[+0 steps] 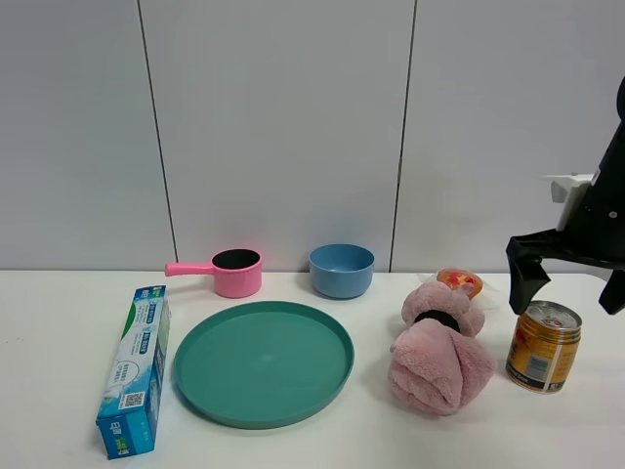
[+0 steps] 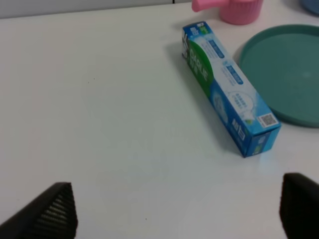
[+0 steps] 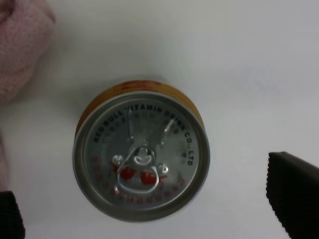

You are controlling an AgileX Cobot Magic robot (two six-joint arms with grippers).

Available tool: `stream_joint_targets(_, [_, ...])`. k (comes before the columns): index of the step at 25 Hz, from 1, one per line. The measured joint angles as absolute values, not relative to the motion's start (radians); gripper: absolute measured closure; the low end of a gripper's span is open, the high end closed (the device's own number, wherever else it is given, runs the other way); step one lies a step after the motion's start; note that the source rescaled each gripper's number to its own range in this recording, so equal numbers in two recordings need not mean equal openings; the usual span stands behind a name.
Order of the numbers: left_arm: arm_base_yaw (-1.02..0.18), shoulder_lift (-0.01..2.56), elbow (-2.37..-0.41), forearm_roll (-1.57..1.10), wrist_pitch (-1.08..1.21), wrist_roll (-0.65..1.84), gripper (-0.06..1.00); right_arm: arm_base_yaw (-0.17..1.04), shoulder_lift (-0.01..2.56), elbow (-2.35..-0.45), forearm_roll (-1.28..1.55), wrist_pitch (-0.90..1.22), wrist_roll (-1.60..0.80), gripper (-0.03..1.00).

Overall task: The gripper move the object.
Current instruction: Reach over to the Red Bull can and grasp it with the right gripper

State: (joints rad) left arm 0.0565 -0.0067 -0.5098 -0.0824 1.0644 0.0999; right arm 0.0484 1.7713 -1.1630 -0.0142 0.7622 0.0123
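Over the counter [image 1: 59,322], high view: your right end effector [image 1: 566,293], jaws spread, empty, above the can [image 1: 543,350]. Left wrist: left end effector [image 2: 177,219] spread, empty; box [image 2: 229,94] reads "DARLIE". Right wrist: lid [image 3: 142,154] reads "VITAMIN DRINK CO., LTD"; fingertips [image 3: 294,194] cropped.

Behind the fluffy pink towel bundle [image 1: 439,357], a small orange-topped thing [image 1: 459,281] is mostly hidden; what it is cannot be told. Beside the bundle, the short gold-yellow metal can [image 1: 543,348] bears label print too small to read; from the right wrist its silver lid conceals nearly all its wall. The arm of the black right gripper [image 1: 564,293] runs off the picture's edge. Only two dark fingertips of the left gripper [image 2: 174,214] show, and edges cut the round teal plate [image 2: 284,74] and pink saucepan [image 2: 239,10].
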Motion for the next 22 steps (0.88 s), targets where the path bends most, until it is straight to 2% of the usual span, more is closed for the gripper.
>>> stream_joint_targets(16, [0.056, -0.007, -0.51, -0.082, 1.064, 0.1, -0.06, 0.048, 1.913, -1.163, -0.039, 0.665, 0.011, -0.03])
stream_joint_targets(18, [0.056, -0.007, -0.51, -0.082, 1.064, 0.1, -0.06, 0.048, 1.919, -1.163, -0.039, 0.664, 0.005, 0.02])
stream_joint_targets(22, [0.056, -0.007, -0.51, -0.082, 1.064, 0.1, -0.06, 0.048, 1.925, -1.163, -0.039, 0.664, 0.0, 0.29])
